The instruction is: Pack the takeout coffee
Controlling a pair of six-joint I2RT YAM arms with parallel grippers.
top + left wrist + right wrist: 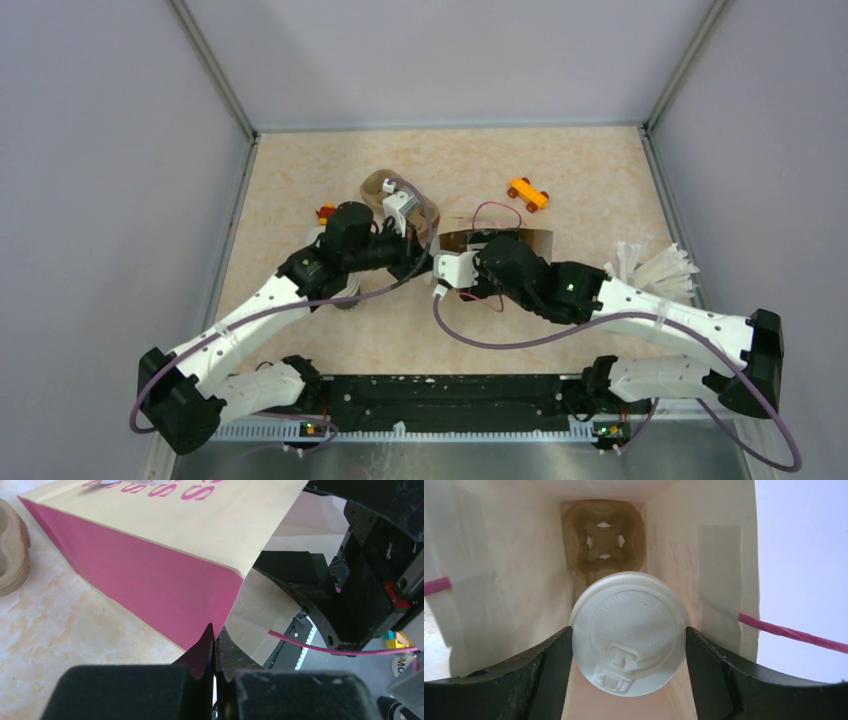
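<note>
Here the right gripper [629, 636] clasps the takeout coffee [629, 630], one black finger pressed against each side of its white lid, well inside the open paper bag [509, 580]. The cup is short of the moulded pulp cup carrier [604, 535] at the bag's closed end. The left gripper [213, 642] is pinched tight on the bag's pink side panel at the mouth edge. A pink twisted handle [794, 632] juts from the bag's wall.
</note>
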